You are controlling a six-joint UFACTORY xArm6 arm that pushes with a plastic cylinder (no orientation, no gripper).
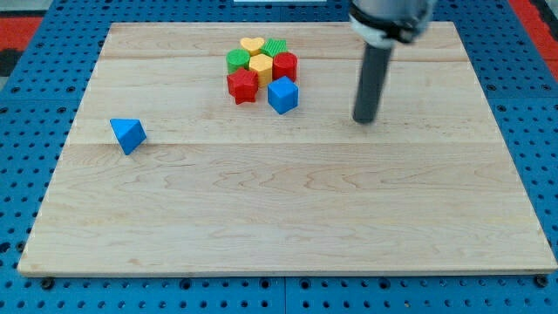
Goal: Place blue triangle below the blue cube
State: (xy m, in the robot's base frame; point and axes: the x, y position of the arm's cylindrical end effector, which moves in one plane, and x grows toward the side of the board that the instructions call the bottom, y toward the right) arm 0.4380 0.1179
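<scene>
Far to the view's left of my tip (365,119), and slightly lower: blue triangle (128,134), alone near the board's (279,218) left edge. You must cross about half the board to reach it. Blue cube (282,95): near my tip, on its left, slightly higher, at the lower right of a cluster of red, green and yellow blocks, probably touching it. Tip: a bare rod, holding nothing, touching no block. Triangle lies well apart from cube; task not yet done.
</scene>
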